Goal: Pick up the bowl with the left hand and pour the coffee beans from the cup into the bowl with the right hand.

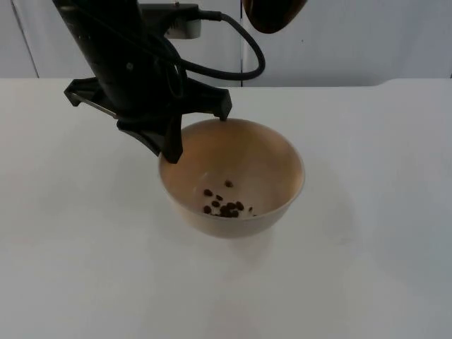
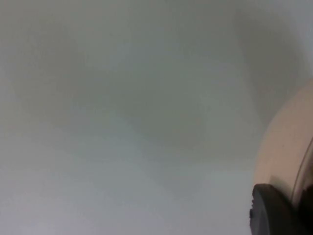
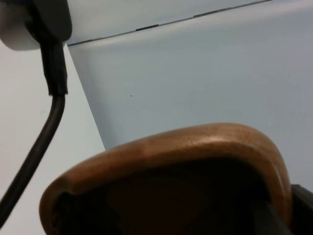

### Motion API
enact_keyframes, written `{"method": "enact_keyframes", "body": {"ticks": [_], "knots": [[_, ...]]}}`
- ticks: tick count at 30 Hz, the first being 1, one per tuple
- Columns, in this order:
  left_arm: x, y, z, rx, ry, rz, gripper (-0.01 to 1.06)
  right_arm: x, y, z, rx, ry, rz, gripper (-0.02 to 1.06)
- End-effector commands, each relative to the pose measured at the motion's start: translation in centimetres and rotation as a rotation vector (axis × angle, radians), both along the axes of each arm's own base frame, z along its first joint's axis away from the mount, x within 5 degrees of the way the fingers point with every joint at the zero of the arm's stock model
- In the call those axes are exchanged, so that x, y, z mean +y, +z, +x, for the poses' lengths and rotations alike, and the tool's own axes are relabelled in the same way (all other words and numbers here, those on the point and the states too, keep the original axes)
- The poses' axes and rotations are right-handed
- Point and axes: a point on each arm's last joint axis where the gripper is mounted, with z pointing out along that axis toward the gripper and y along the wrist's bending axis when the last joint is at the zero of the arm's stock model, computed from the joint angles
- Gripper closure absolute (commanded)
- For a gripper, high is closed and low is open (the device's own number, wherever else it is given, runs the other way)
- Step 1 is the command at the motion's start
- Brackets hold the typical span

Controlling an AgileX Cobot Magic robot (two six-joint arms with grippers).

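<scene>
- Left gripper (image 1: 185,134) clamps the far-left rim of the bowl (image 1: 272,159) — one black finger reaches down inside the wall, the other sits outside it.
- Left arm (image 1: 106,42) comes down from the upper left of the top view, its dark body covering part of the rim.
- Table (image 1: 78,268), white and bare around the bowl, runs back to the grey wall (image 1: 367,42).
- Bowl is beige and round, its mouth upward, near the middle of the table; whether its base touches the surface or hangs just above it I cannot tell.
- Left wrist view: the bowl's pale outer wall (image 2: 286,147) curves beside a black fingertip (image 2: 274,210) pressed against it, with the table (image 2: 122,122) beyond.
- Cup (image 1: 274,14), brown and wooden, shows at the upper edge of the top view, behind and above the bowl — well apart from it.
- Right wrist view: the cup's rim (image 3: 195,142) lies tilted close before the camera, its inside dark, so the right gripper is grasping the cup.
- Beans (image 1: 224,206) — a small dark cluster — lie on the bowl's bottom, with one or two a little apart.
</scene>
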Motion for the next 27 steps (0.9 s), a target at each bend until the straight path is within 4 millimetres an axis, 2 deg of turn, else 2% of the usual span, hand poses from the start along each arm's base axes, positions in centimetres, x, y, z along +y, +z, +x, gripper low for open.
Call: {"method": "enact_keyframes", "body": {"ticks": [1,8,15,20,27], "knots": [[-0.3,0.2,-0.1,-0.003,0.007,-0.014,1.05,0.0,0.5,0.0,-0.028,-0.008,0.009,1.04],[-0.3,0.2,-0.1,-0.001,0.007,-0.013,1.05,-0.2,0.5,0.1,-0.021,-0.015,0.012,1.04],[-0.2,0.2,-0.1,0.004,0.006,-0.011,1.05,-1.2,-0.2,1.2,0.06,-0.075,0.072,1.04],[-0.2,0.2,-0.1,0.004,0.005,-0.01,1.05,-2.5,-0.8,2.7,0.184,-0.114,0.205,1.04],[-0.2,0.2,-0.1,0.004,0.005,-0.01,1.05,-3.4,-1.3,3.7,0.26,-0.144,0.284,1.04]]}}
